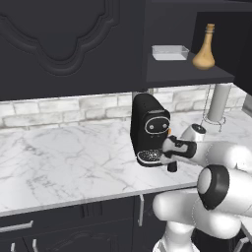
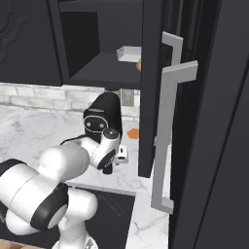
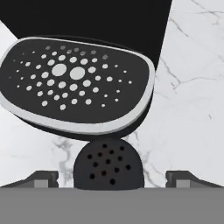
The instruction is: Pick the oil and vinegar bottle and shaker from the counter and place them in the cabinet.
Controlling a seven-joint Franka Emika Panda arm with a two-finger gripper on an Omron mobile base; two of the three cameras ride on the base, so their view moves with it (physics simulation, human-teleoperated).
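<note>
A: Two task items are accounted for. The shaker [image 3: 108, 164] sits directly below the claw [image 3: 112, 177], centred between the two fingertips [image 3: 43, 178], standing upright on the marble worktop [image 3: 192, 87]. Its perforated top faces the hand camera.

B: What is the claw's state?

A: The jaws stand wide, one on each side of the shaker, with a clear gap at either side. Nothing is gripped.

B: Where is the second item?

A: The oil and vinegar bottle [image 1: 204, 47] stands upright on the shelf inside the cabinet [image 1: 187, 76], well above the claw and to its right in the left base view. A clear shallow tray [image 1: 170, 52] rests on the same shelf, just beside the bottle.

B: What lies near the claw?

A: The coffee machine [image 1: 149, 129] stands just behind the claw. Its perforated drip plate [image 3: 74, 85] lies just beyond the shaker in the hand view. In the right base view, the claw [image 2: 111, 167] points down at the worktop, in front of the machine and beside the open cabinet door [image 2: 153, 87].
</note>
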